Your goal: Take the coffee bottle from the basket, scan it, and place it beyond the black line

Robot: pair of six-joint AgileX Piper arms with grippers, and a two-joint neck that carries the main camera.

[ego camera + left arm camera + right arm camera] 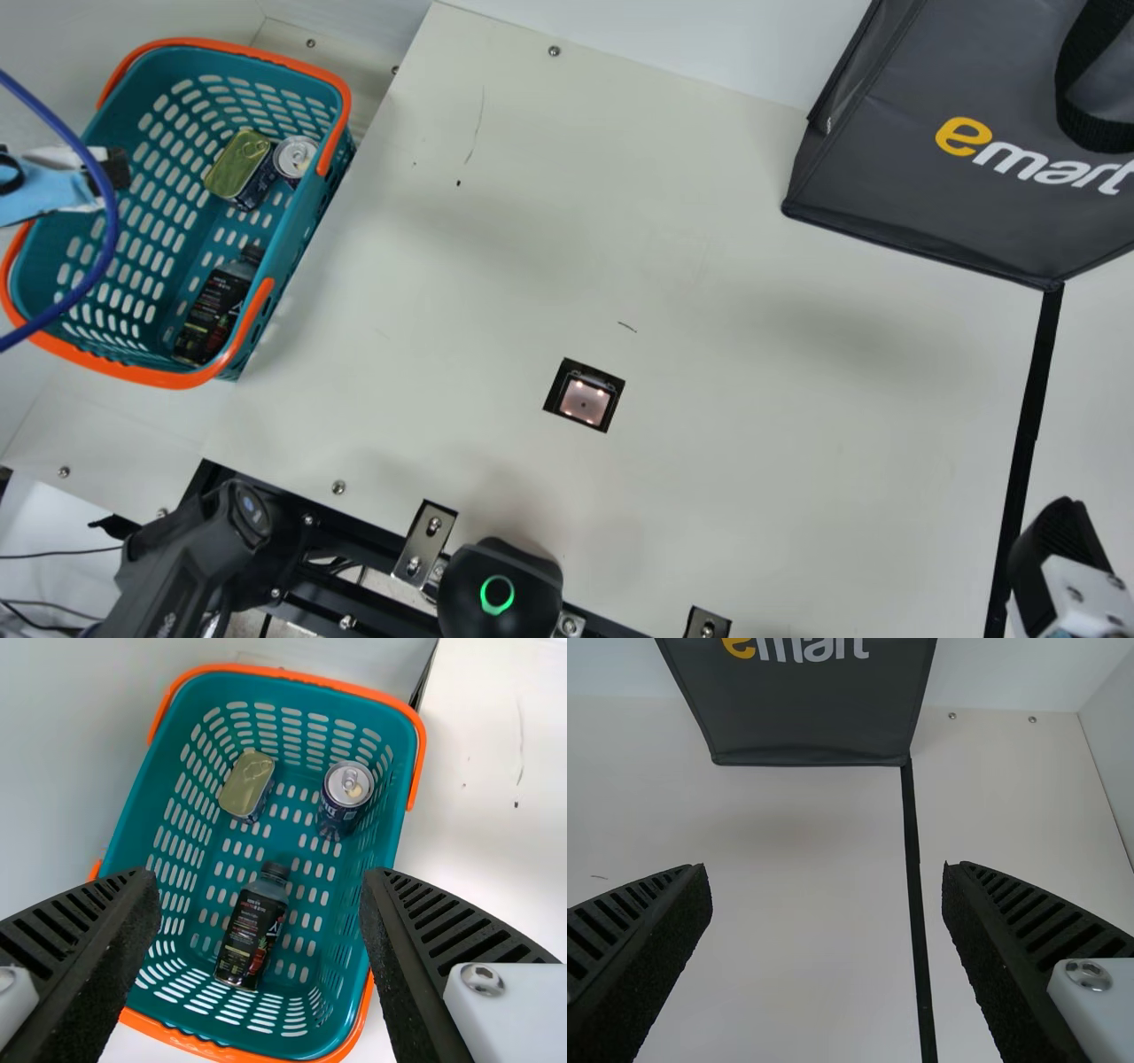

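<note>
My left gripper (111, 168) hangs over the left side of the teal basket (306, 226) in the main view. In the left wrist view the left gripper (261, 912) is open above the basket (403, 753). The dark coffee bottle (248, 935) lies on the basket floor between and below its fingers; the main view has the bottle (215, 310) at the basket's near end. My right gripper (1063, 540) is beside the black line (1030, 408). The right wrist view has the right gripper (828, 930) open above the table, with nothing between its fingers. The scanner (585, 399) is set into the table.
A flat tin (248, 784) and a round can (344, 797) share the basket with the bottle. A dark grey bag (921, 177) stands at the back right, near the far end of the black line. A black device with a green ring (498, 595) is at the table's front edge.
</note>
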